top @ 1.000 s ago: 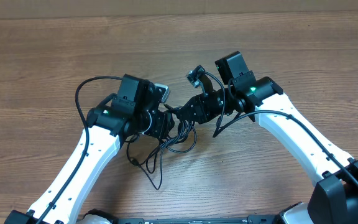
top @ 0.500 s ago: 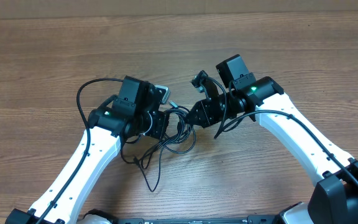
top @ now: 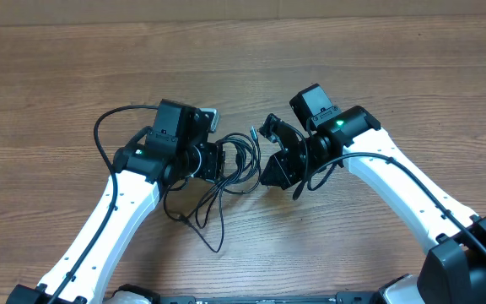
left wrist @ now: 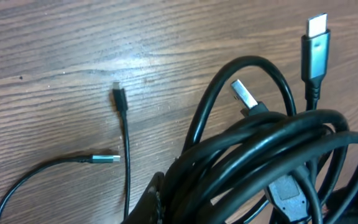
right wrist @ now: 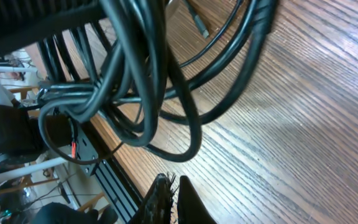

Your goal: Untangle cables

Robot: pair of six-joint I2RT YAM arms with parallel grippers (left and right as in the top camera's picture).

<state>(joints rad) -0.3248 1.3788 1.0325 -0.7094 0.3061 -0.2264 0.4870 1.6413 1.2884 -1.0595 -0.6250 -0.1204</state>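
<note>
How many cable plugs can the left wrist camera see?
5 plugs: one top right, one below it, two small ones at left, one bottom right. More may hide in the cables.

The brown wooden table shows matt, ridged grain. The thin black cables have smooth, slightly glossy plastic sheathing; their plug tips are bright metal. The white arm shells look like glossy plastic.
</note>
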